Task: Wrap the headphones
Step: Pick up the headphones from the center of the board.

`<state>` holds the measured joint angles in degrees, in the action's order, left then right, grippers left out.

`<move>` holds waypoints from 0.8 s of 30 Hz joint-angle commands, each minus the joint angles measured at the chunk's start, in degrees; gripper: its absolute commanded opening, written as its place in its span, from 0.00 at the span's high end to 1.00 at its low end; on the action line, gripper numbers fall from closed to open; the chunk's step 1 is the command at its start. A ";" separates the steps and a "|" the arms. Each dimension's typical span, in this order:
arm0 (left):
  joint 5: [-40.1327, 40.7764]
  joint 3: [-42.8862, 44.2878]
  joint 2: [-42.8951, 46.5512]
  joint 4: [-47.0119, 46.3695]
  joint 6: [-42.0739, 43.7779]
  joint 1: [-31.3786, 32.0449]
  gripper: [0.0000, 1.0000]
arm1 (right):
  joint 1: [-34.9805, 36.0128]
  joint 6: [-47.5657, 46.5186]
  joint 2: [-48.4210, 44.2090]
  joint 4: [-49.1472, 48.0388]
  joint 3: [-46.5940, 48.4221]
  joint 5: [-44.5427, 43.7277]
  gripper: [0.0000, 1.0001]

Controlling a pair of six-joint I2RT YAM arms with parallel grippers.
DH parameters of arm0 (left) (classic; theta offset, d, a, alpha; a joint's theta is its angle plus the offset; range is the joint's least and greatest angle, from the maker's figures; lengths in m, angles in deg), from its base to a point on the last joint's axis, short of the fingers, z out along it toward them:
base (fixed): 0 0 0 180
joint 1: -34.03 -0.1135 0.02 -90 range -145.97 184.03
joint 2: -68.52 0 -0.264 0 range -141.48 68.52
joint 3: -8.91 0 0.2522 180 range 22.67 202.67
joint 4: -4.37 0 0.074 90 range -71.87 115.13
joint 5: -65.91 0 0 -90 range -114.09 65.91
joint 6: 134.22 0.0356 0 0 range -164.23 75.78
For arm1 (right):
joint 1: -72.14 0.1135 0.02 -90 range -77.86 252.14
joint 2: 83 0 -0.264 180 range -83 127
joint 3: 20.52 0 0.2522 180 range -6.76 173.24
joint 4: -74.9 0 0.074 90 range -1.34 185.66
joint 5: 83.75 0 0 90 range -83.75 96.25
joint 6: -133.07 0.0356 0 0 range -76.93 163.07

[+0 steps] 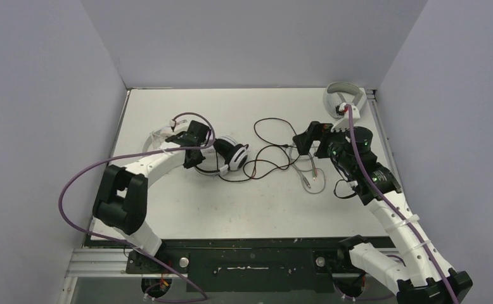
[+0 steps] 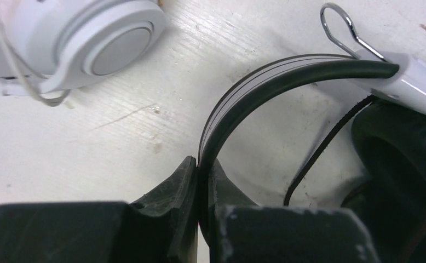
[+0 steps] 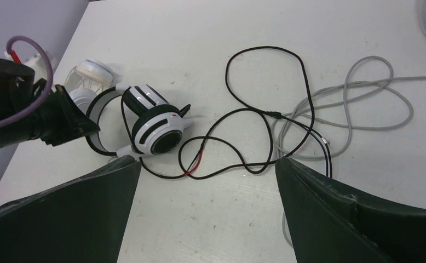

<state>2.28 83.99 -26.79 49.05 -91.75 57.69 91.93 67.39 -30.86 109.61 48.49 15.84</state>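
The black-and-white headset lies left of centre, its earcup facing up in the right wrist view. My left gripper is shut on its thin black headband; it shows in the top view. The headset's black cable sprawls in loops to the right. The small all-white pair lies just left of the headset, partly hidden under my left arm. My right gripper is open and empty above the table, right of the black cable loops.
The light grey over-ear pair sits at the back right corner. Its long grey cable loops across the table and overlaps the black cable, under my right arm. Walls close in the table at the left, back and right.
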 commanded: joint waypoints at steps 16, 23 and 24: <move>-8.03 19.44 21.03 16.17 12.12 -1.20 1.00 | 7.60 -5.74 4.86 -19.76 -6.25 13.14 0.00; -10.82 19.15 24.04 14.57 12.51 -1.20 1.00 | 15.46 -7.04 10.86 -17.50 0.85 6.52 0.00; -10.96 20.22 23.84 15.10 12.72 -1.17 1.00 | 15.53 -7.56 10.56 -17.89 0.29 6.35 0.00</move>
<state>-5.35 100.42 -5.07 66.73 -78.84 56.68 106.07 62.10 -20.13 95.36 45.86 25.74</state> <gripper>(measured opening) 0.053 0.999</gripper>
